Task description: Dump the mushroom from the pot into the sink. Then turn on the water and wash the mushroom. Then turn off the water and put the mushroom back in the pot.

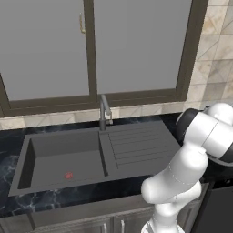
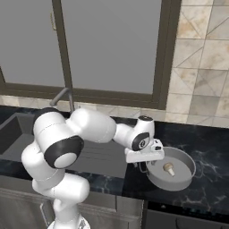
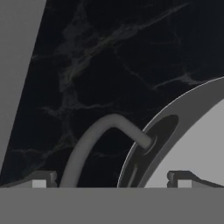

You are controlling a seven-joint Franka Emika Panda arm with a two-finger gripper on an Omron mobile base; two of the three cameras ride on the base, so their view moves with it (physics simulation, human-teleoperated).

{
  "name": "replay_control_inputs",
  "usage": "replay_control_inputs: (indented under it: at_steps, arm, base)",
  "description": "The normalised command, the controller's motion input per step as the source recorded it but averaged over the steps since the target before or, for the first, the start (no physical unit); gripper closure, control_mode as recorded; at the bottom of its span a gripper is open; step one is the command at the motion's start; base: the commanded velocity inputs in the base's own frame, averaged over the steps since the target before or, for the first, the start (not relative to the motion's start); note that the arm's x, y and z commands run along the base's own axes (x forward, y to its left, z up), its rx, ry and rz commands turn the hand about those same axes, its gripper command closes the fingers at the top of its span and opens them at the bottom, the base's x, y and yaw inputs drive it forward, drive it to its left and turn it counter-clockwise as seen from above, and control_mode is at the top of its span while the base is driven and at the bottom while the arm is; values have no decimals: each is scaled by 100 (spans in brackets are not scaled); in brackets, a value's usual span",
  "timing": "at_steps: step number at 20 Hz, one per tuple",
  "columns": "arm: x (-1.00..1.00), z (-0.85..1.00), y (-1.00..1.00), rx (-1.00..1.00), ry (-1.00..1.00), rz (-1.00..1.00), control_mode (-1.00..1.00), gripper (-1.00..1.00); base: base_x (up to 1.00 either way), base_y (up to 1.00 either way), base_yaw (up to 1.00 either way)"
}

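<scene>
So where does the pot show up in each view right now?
Left base view: I can't make it out.
Right base view: the pot sits lower right on the black counter, beside the gripper.
Hand view: its rim and handle, lower right.
Shared landmark: the black marbled counter.

Grey metal pot (image 2: 183, 172), pale beige mushroom (image 2: 169, 168), dark grey sink (image 1: 59, 159) w/ red drain mark (image 1: 68, 175), black marbled desk (image 2: 210, 152), beige tile wall (image 2: 201, 67).

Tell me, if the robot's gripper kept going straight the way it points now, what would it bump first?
Probably the curved grey metal handle of the shallow round grey pot. The open gripper points down at the handle and the pot's rim. How far off it is, I can't tell.
</scene>
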Motion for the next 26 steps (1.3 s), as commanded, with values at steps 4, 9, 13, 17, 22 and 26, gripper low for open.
replay_control_inputs:
  at_steps: [4, 9, 13, 17, 22, 26]
  arm:
    - [3, -39, -11, 0, 0, 5, -100, -100]
    - [7, -45, -5, 0, 0, 5, -100, -100]
    - [1, -47, -3, 0, 0, 4, -100, 100]
    - [-1, -26, -3, 6, 1, 0, -100, 100]
    - [-18, 4, 2, 9, 0, 0, -100, 100]
    - [-28, 41, 36, 2, 0, 0, -100, 100]
  base:
    - [0, 0, 0]
    - [0, 0, 0]
    - [0, 0, 0]
    - [0, 0, 0]
    - [0, 0, 0]
    - [0, 0, 0]
